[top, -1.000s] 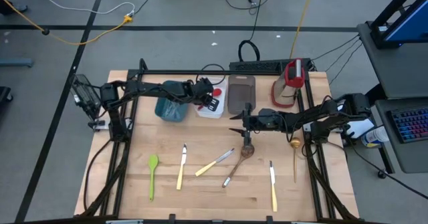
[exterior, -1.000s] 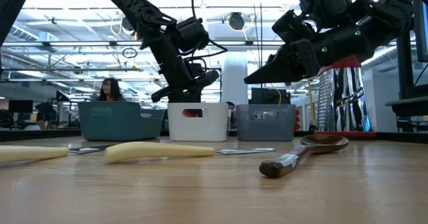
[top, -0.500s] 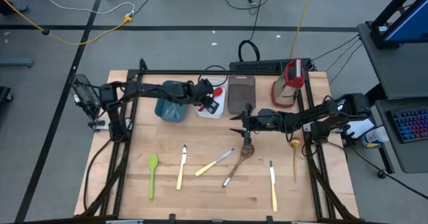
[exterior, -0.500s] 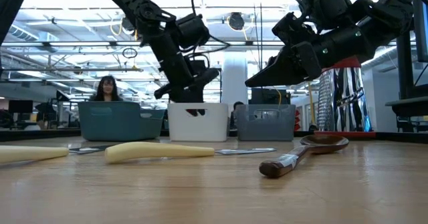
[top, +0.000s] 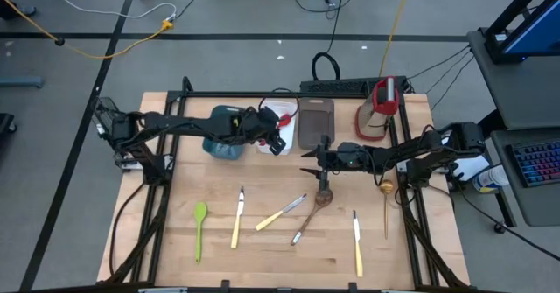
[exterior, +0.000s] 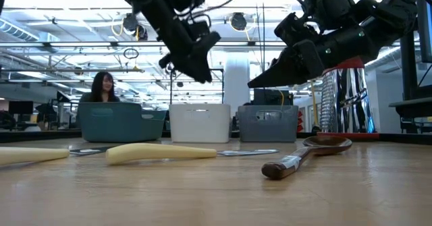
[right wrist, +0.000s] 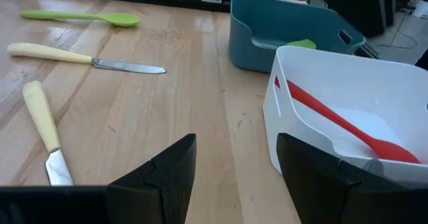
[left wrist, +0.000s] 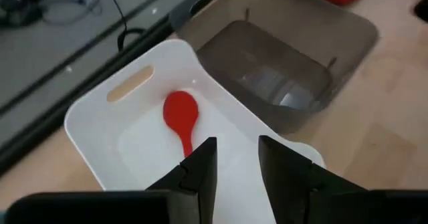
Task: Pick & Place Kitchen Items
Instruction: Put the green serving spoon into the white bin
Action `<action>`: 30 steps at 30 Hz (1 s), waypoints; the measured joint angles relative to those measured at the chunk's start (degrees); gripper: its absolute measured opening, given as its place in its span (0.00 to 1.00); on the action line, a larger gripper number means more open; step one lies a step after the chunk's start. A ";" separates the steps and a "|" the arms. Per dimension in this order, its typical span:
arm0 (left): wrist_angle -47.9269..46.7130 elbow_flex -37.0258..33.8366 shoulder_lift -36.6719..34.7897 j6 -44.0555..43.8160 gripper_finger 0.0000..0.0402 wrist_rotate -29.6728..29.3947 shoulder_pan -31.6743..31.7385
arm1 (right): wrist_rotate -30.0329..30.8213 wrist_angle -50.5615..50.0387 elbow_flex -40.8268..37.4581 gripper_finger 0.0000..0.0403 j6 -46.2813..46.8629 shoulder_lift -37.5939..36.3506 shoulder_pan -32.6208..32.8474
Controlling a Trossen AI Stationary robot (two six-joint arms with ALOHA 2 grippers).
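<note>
My left gripper (left wrist: 233, 164) hung over white tray (left wrist: 100, 127), fingers parted, holding nothing; red spoon (left wrist: 182, 117) lay inside, apparently placed. My right gripper (top: 308, 163) waited half open, empty, above wooden spoon (top: 321, 195), likely next pick; knives, green spoon (top: 199, 226) lay nearer on table

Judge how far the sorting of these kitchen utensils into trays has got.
Done: a red spoon lies in the white tray. In hand: nothing; the left gripper hangs open above that tray, and the right gripper is open too. Left: green spoon, knives and wooden spoon on the table.
</note>
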 joint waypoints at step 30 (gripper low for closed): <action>-21.23 -0.02 -10.14 -8.96 0.29 -3.05 -12.41 | 0.01 -3.04 0.00 0.50 0.09 0.00 0.00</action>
